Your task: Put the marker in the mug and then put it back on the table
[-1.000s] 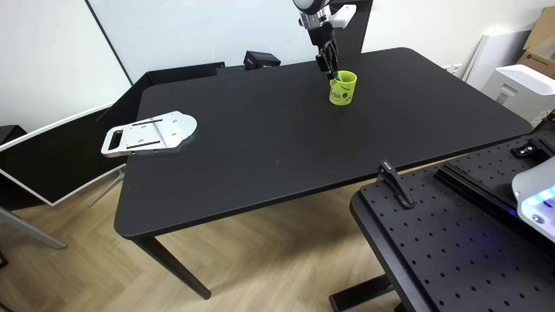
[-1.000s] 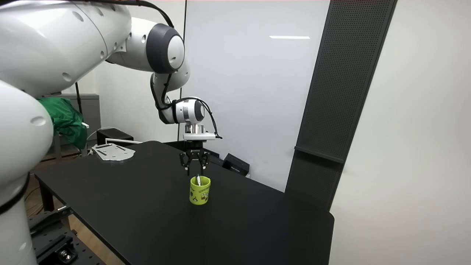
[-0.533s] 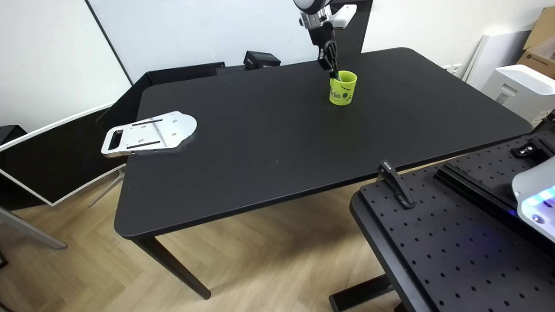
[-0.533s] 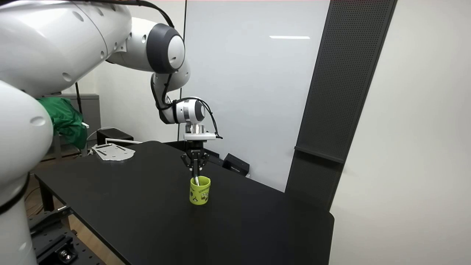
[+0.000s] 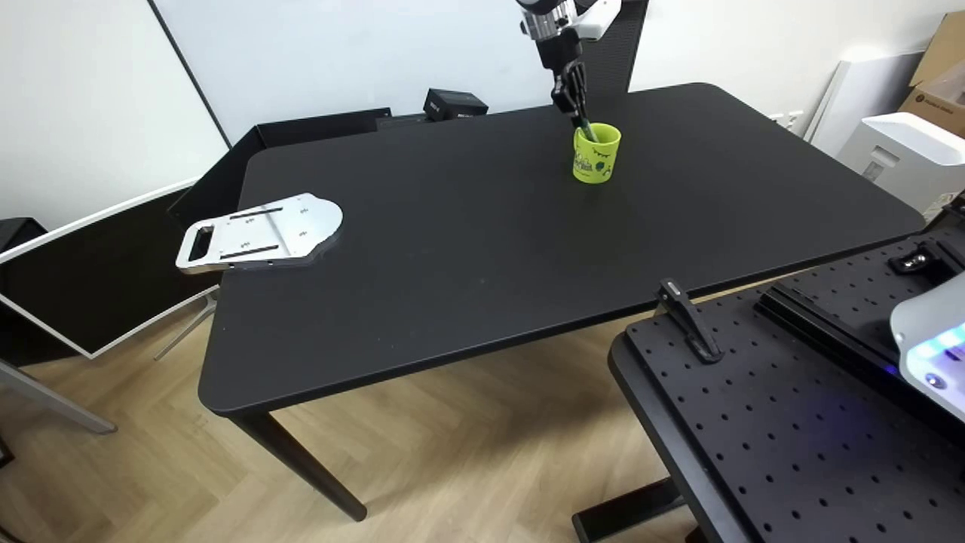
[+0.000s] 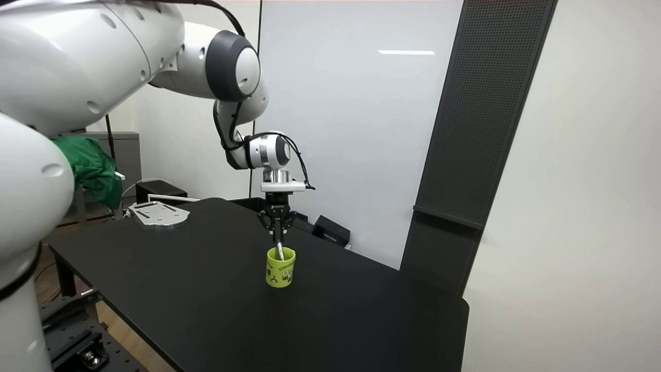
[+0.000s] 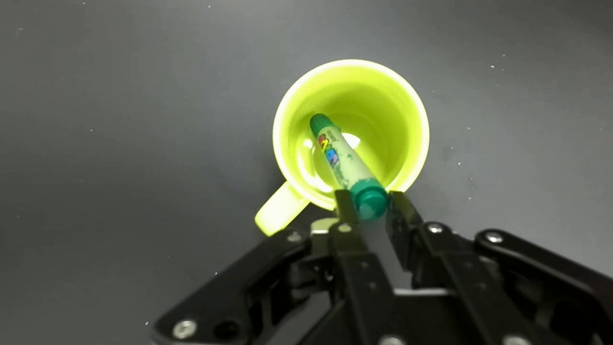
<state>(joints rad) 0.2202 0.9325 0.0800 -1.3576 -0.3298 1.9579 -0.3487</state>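
The yellow-green mug (image 5: 594,164) stands upright on the black table (image 5: 452,249), its handle visible in the wrist view. Leaning inside it is the marker (image 7: 346,160), with a pale printed body and green ends. My gripper (image 7: 371,203) is shut on the marker's upper green end, one finger (image 7: 346,206) on each side. That end pokes out over the mug's rim (image 7: 424,129), while the lower end is still within the cup. In an exterior view the gripper (image 6: 278,241) hangs just above the mug, pointing down.
A silver plate with a handle slot (image 5: 260,230) lies at a far edge of the table. Beyond the table sits a black box (image 5: 454,104) near the white wall panel. A black perforated board (image 5: 791,407) adjoins the table's side.
The jaws, apart a second ago around the marker's top, have come together on it. Since then the gripper has risen slightly, drawing the marker a little upward. The mug has stayed put.
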